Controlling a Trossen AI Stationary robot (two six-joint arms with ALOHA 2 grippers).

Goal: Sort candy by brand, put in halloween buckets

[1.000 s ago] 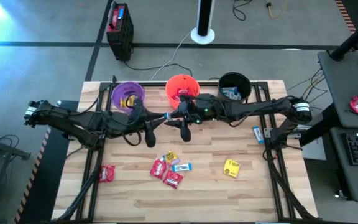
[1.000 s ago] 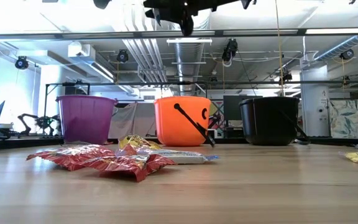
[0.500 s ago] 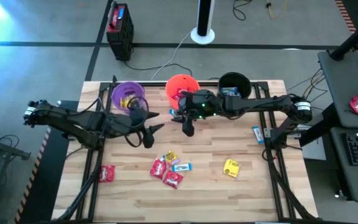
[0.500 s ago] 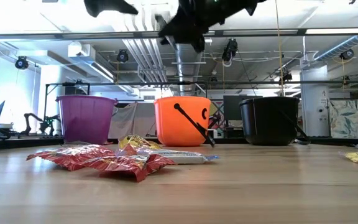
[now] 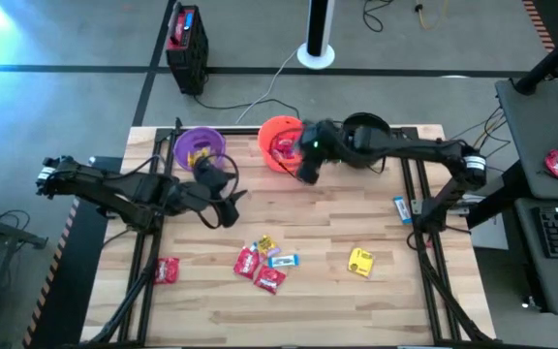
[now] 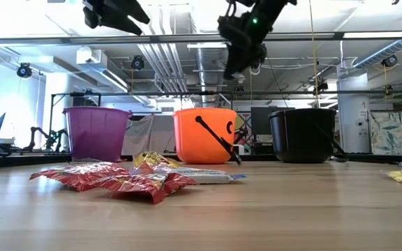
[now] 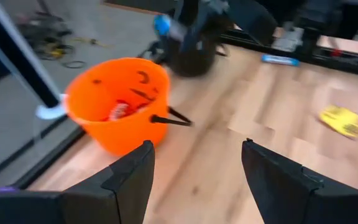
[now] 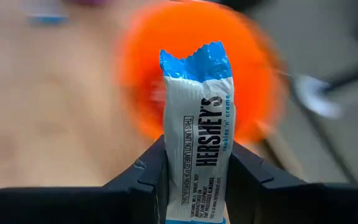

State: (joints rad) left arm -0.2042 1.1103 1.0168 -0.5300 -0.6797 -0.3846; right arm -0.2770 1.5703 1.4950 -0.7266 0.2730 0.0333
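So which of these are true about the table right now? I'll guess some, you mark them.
1. The right hand holds a blue-and-white Hershey's packet. True.
2. The left hand is clamped on a red candy. False: its fingers stand open and empty.
3. The orange bucket has red candy in it. True.
4. The three buckets stand at the table's near edge. False: they line the far edge.
5. A yellow packet lies alone on the table, right of the cluster. True.
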